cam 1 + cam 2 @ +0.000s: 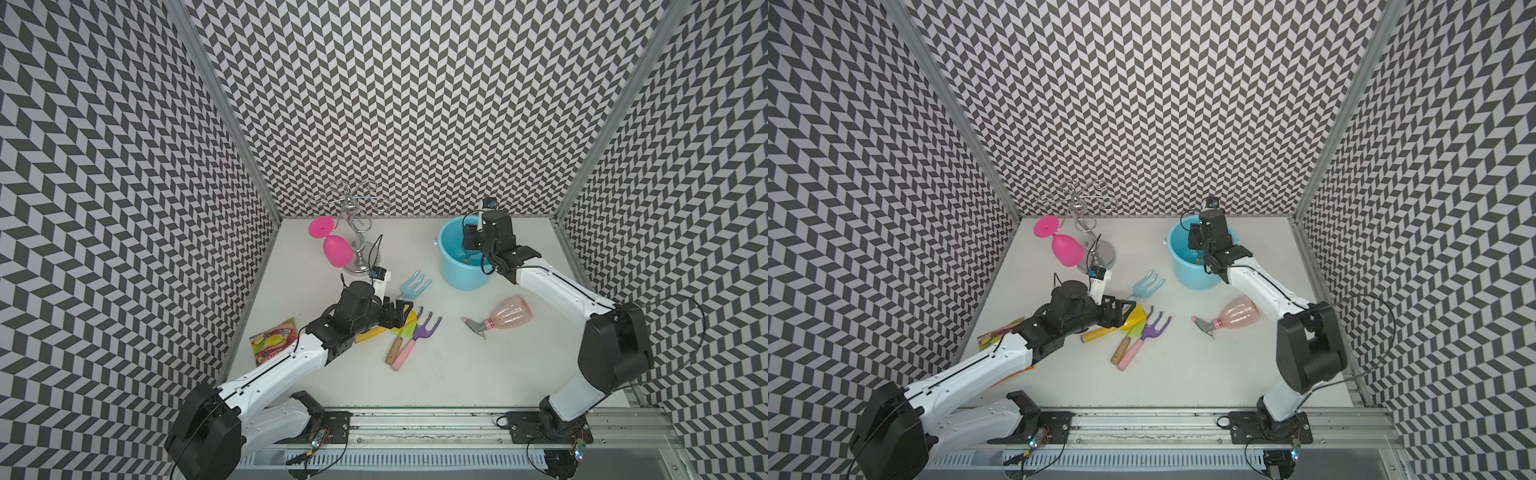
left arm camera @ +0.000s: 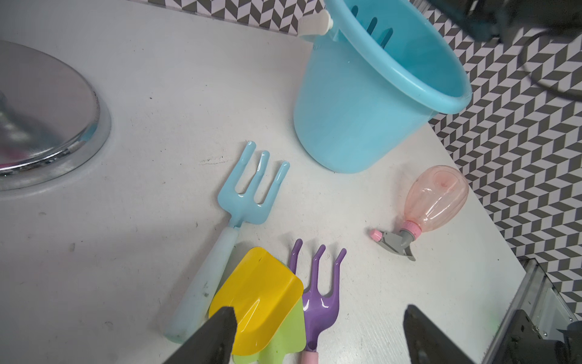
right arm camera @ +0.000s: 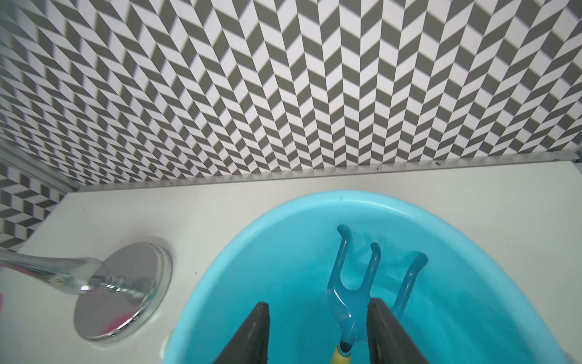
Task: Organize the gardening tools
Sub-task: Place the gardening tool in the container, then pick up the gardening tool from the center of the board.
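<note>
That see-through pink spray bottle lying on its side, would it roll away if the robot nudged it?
Probably only a little: the spray bottle has a rounded belly, but its grey trigger head sticks out sideways and should stop a roll. It looks empty and thin-walled, so likely light and easily skidded on the smooth white table.

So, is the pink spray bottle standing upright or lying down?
Lying down: the spray bottle rests on its side on the table.
</note>
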{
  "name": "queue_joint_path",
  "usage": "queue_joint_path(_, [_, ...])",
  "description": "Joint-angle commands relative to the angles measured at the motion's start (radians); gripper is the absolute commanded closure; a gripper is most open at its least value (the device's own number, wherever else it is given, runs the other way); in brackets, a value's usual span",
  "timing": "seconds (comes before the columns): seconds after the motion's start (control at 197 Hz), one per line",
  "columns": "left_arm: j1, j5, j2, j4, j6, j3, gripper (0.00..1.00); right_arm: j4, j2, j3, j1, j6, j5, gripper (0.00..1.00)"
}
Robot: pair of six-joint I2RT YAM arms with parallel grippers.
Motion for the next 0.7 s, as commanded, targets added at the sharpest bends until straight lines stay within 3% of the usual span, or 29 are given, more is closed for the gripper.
queue_joint_path(0.0, [-0.008,-0.014,0.012,-0.023,0.022,0.027,0.18,-0.018,-0.1,0.007,-0.005,0.031,-0.008,0.48])
queue_joint_path(0.284, [-0.027,0.026,0.072,-0.089,0.022,0.039,0.29,-0.062,-0.328,-0.22,-0.003,0.099,-0.18,0.48])
queue_joint_path(0.699, [-0.228,0.009,0.179,-0.171,0.001,0.028,0.41,-0.121,-0.524,-0.542,0.005,0.162,-0.291,0.48])
